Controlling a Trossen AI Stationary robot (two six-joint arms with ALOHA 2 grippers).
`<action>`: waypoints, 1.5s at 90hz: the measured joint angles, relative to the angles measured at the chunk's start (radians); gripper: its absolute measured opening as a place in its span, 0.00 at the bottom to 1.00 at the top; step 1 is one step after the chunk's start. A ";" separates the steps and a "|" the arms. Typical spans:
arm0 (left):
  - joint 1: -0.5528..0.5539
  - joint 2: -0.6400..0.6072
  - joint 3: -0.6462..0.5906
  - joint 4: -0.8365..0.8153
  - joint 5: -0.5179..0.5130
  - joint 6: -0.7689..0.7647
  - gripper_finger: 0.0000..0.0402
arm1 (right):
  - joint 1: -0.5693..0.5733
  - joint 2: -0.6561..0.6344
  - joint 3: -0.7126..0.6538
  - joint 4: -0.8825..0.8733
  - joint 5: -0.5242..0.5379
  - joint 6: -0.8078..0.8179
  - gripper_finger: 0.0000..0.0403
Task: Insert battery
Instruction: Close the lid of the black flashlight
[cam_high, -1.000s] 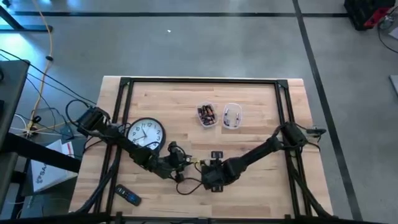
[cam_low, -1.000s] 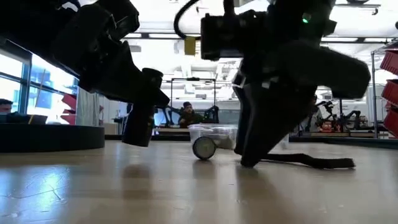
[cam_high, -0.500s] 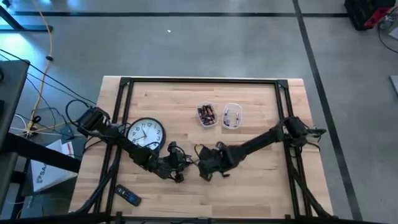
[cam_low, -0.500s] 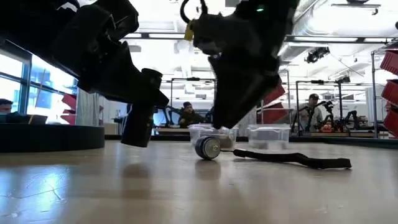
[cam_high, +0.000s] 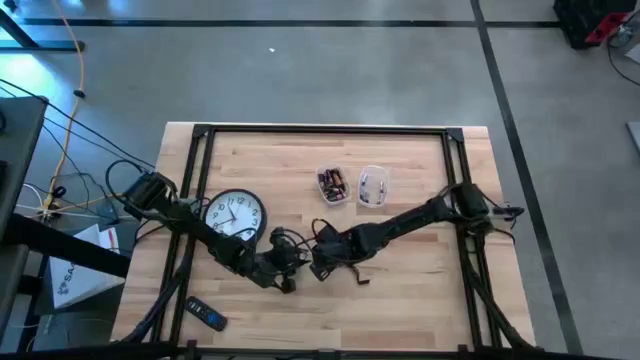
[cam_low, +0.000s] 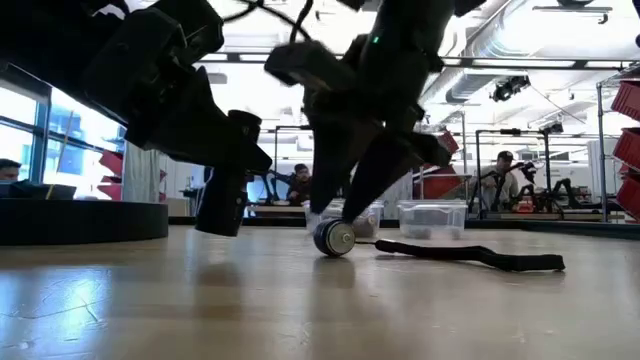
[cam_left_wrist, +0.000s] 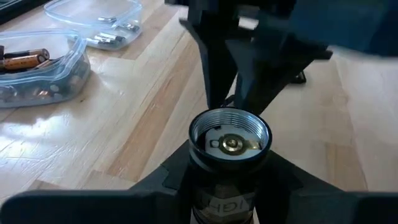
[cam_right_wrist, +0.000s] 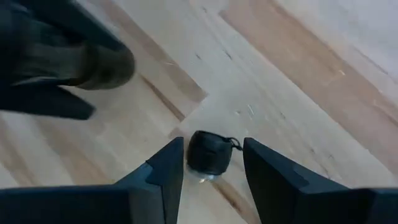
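Left gripper (cam_left_wrist: 227, 180) clamped on a flashlight body (cam_left_wrist: 229, 155), held near table's middle, just right of the wall clock (cam_high: 235, 215) in high view. Open threaded mouth of the tube facing the wrist camera, brass contact (cam_left_wrist: 233, 144) visible deep inside. Right gripper (cam_right_wrist: 211, 158) spread wide, fingers (cam_right_wrist: 166, 168) straddling a small black end cap (cam_right_wrist: 209, 152) lying on the wooden table (cam_high: 410, 290); cap between the fingers, not touched by either as far as visible. In low view, cap (cam_low: 333, 238) resting on the tabletop directly below the right gripper, a black lanyard strap (cam_low: 470, 255) lying flat just beside it. Both grippers near each other in high view, left (cam_high: 283, 268) and right (cam_high: 322, 262) almost meeting. Two clear tubs farther back: one with batteries (cam_high: 332, 184), one with small parts (cam_high: 373, 186). Small dark remote-like object (cam_high: 205, 315) at front-left edge. People seated in room beyond, low view.
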 joint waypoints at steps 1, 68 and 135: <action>0.000 0.000 0.000 0.000 0.000 0.000 0.23 | -0.001 0.002 0.000 0.000 -0.005 0.002 0.34; 0.000 0.000 0.000 0.002 0.004 0.000 0.24 | -0.048 0.032 0.000 0.028 -0.094 0.050 0.34; -0.023 0.046 -0.065 0.084 -0.034 -0.138 0.24 | -0.036 -0.021 0.000 -0.077 -0.069 0.172 0.34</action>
